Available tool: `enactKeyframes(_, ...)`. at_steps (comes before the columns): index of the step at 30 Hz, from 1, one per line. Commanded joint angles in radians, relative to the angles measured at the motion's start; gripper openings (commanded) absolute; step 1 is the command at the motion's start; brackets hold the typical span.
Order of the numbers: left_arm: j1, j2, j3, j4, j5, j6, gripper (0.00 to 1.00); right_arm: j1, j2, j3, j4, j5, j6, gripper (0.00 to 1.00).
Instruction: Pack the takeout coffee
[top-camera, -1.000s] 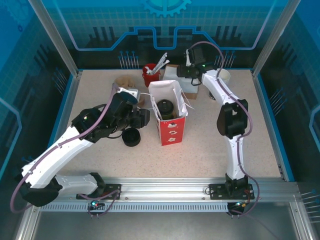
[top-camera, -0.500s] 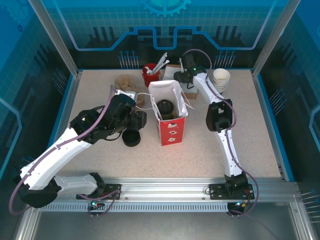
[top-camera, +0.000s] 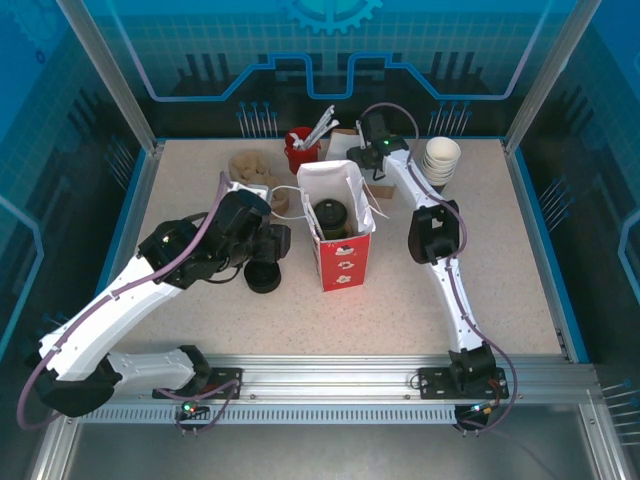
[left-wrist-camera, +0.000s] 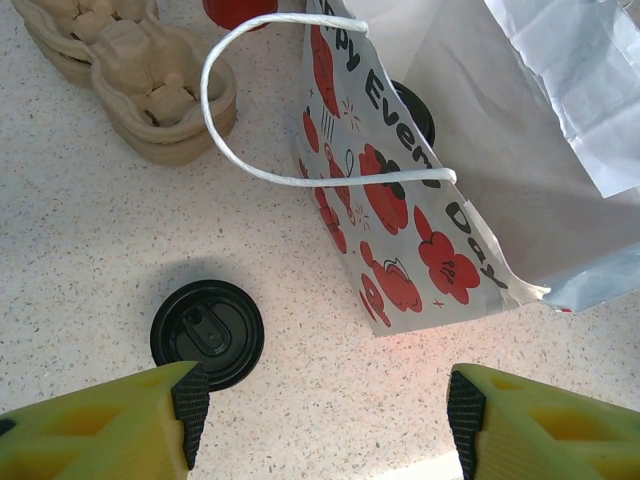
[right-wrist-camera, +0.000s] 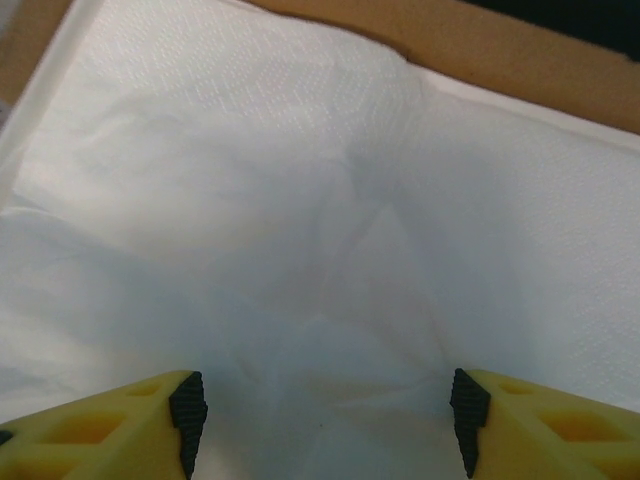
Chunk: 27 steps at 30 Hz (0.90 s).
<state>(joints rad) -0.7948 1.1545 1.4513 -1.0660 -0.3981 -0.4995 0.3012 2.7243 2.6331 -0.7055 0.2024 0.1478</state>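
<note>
Your right tool (right-wrist-camera: 320, 400) shifted over napkins (right-wrist-camera: 300, 200); it and your left tool (left-wrist-camera: 320, 405) stood open, empty. The takeout coffee (top-camera: 331, 216) looked light, crushable, best gripped by its sides.

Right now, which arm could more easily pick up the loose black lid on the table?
Left. The left hand, open, hovers high above the black lid, left of the bag. The right hand is behind the bag, over white paper.
</note>
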Motion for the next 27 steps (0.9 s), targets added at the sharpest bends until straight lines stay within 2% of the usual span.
enactKeyframes(1,0.006,-0.022,-0.018,-0.024,-0.024,-0.019,0.66,0.008,0.032,0.037,0.009,0.011,-0.016,0.68)
enactKeyframes(6,0.007,-0.023,-0.022,-0.026,-0.028,-0.019,0.66,0.007,0.04,0.036,0.018,0.011,-0.019,0.62)
enactKeyframes(10,0.008,-0.026,-0.023,-0.026,-0.031,-0.02,0.67,0.001,0.038,0.039,0.014,-0.016,-0.013,0.5)
enactKeyframes(27,0.008,-0.029,-0.039,-0.022,-0.021,-0.025,0.67,-0.005,-0.02,0.043,0.014,-0.056,-0.002,0.12)
